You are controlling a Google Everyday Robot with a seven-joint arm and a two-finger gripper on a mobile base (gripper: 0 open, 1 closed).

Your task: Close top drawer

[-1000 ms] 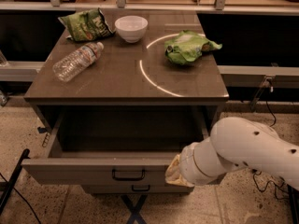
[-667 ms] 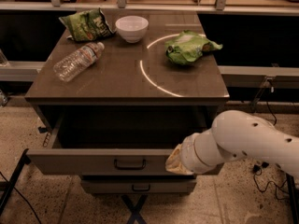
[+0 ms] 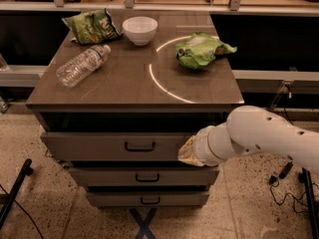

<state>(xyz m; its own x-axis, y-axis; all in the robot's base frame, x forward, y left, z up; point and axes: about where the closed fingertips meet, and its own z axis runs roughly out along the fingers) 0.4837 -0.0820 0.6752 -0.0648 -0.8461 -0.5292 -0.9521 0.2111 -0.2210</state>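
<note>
The top drawer (image 3: 99, 146) is a wide grey-brown drawer with a small dark bar handle (image 3: 139, 147). It stands only slightly out from the cabinet, with a narrow dark gap above its front panel. My gripper (image 3: 189, 152) is at the right end of the drawer front, pressed against the panel. The white arm (image 3: 264, 136) reaches in from the right and ends in tan fingers.
Two shorter drawers (image 3: 142, 177) sit below the top one. On the table top (image 3: 124, 83) lie a plastic bottle (image 3: 82, 65), a white bowl (image 3: 140, 30) and two green chip bags (image 3: 202, 50). A dark stand leg (image 3: 15, 193) is at the left on the floor.
The top drawer has slid back into the cabinet, from wide open to almost shut. My gripper has moved forward with the front panel.
</note>
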